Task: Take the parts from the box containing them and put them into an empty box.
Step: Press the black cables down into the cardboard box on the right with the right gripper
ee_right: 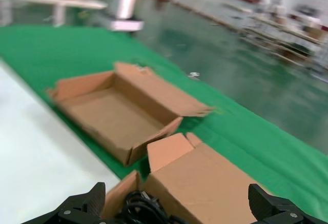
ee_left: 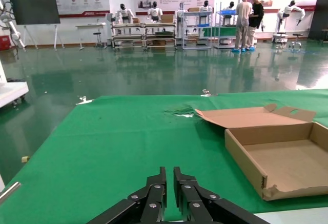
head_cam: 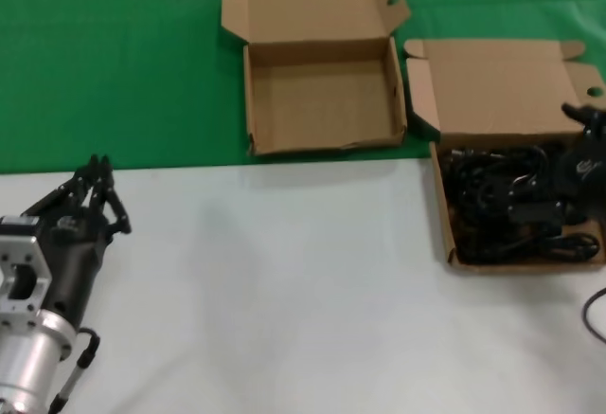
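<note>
Head view: right gripper (head_cam: 589,153) over cord box's (head_cam: 502,82) right edge.

Two open cardboard boxes, empty box (head_cam: 322,101), box containing them (head_cam: 516,87), two pincers, left pincer (head_cam: 95,172), right pincer (head_cam: 587,163)

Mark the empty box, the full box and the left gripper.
empty box (head_cam: 322,101), head view, bare tray floor.
full box (head_cam: 502,78), head view, open lid.
left gripper (ee_left: 169,174), left wrist view, between shut fingertips.
</note>
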`<action>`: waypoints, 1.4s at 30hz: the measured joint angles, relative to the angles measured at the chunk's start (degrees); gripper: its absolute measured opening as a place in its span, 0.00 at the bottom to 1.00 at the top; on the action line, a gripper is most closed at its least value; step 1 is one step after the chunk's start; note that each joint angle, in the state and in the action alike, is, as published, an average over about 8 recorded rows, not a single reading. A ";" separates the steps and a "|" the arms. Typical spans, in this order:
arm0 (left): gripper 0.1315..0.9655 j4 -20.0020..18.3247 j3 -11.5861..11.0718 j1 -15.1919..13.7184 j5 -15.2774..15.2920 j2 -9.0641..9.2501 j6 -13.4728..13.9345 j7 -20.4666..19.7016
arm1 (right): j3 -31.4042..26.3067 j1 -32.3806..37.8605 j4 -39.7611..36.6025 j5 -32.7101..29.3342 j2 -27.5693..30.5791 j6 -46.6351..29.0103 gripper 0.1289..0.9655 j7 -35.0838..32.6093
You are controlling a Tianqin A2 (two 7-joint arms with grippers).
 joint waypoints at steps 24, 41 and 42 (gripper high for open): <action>0.01 0.00 0.00 0.00 0.00 0.00 0.00 -0.01 | -19.94 44.64 -41.55 -15.07 -2.61 -38.55 1.00 -42.73; 0.01 0.00 0.00 0.00 0.01 0.00 0.00 -0.02 | -22.44 57.67 -67.64 -22.71 -10.46 -35.58 1.00 -64.02; 0.01 0.00 0.00 0.00 0.01 0.00 0.00 -0.02 | -22.37 57.82 -68.21 -22.90 -10.52 -35.45 1.00 -64.42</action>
